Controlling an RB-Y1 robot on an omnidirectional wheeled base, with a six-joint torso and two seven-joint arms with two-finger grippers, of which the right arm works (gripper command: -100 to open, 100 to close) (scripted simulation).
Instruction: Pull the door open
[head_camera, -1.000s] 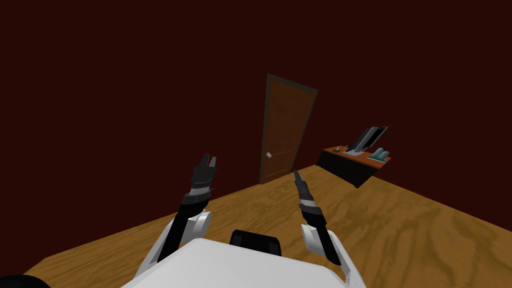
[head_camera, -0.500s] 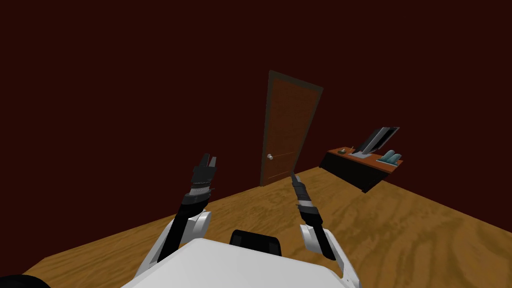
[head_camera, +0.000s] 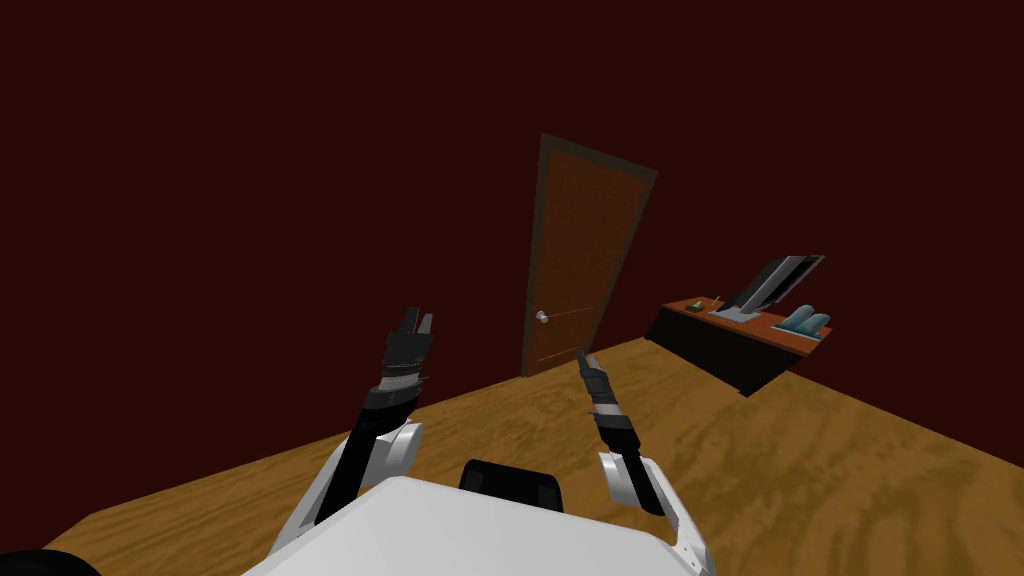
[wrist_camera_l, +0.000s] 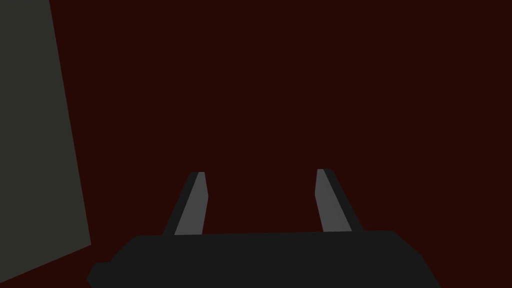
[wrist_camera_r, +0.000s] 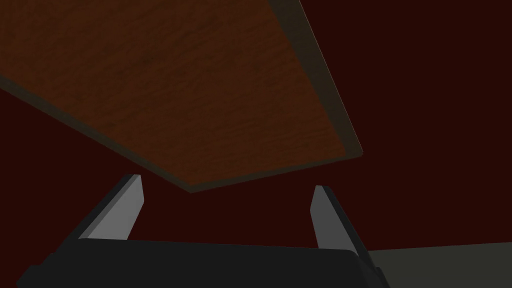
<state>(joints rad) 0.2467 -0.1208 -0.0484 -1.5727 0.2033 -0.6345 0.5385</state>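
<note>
A brown wooden door (head_camera: 580, 260) in a dark frame stands shut in the dark red wall ahead, with a small round silver knob (head_camera: 541, 317) on its left side. My right gripper (head_camera: 580, 355) is raised toward the door's lower part, still short of it, a little right of and below the knob. In the right wrist view the door (wrist_camera_r: 190, 95) spreads above my right gripper (wrist_camera_r: 225, 192), whose fingers (wrist_camera_r: 127, 207) stand open with nothing between them. My left gripper (head_camera: 418, 322) is held up to the left of the door; in its wrist view my left gripper (wrist_camera_l: 260, 182) is open before the dark red wall.
A dark desk (head_camera: 735, 340) with a red-brown top stands against the wall right of the door, carrying a slanted monitor (head_camera: 775, 285) and small items. Wooden floor (head_camera: 800, 450) stretches between me and the door.
The whole head view has shifted: the door and desk have grown and drifted right, so I have moved closer. My right gripper has moved a little left and up toward the door.
</note>
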